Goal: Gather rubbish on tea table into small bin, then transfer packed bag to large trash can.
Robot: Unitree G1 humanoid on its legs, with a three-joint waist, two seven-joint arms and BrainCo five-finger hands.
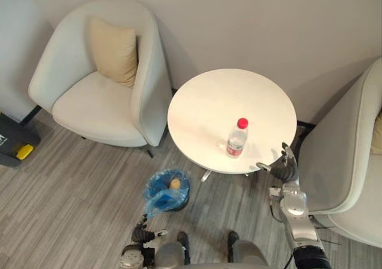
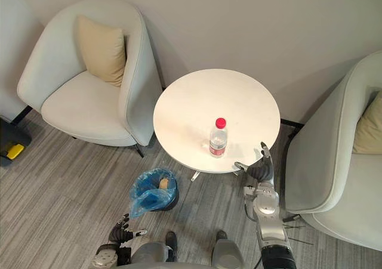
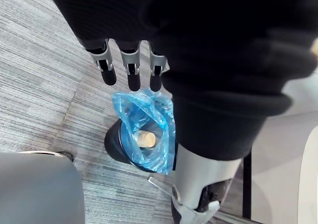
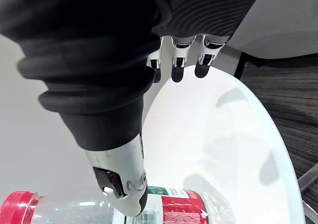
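Both eye views look steeply down from the robot's head, well above the round tea table (image 1: pixel 209 102). Set slightly apart, they share the whole scene: table, water bottle (image 1: pixel 237 138), blue-lined small bin (image 1: pixel 167 188) on the floor, armchair (image 1: pixel 101 96). The left wrist view looks along the left hand (image 3: pixel 130 67), from close, down onto that bin. The right wrist view looks past the right hand (image 4: pixel 176 60), very near the tabletop and bottle.
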